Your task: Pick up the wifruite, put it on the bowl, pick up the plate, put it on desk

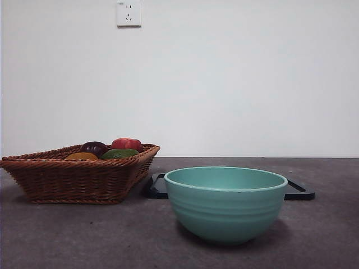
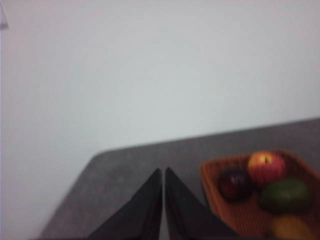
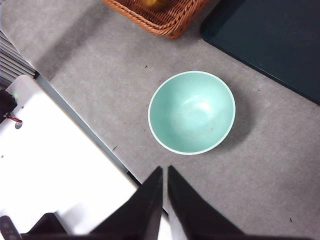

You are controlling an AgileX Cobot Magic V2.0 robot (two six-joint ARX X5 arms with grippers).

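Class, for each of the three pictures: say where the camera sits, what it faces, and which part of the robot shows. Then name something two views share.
Front view: low, at table height, looking level across the desk at the bowl, basket and dark tray; no robot part shows.
Left wrist view: above the desk's edge, facing the wall and the basket's fruit; left gripper, jaws shut.
Right wrist view: high, looking down into the empty bowl; right gripper, jaws shut.
Shared: front and right wrist views both show bowl, basket and tray.
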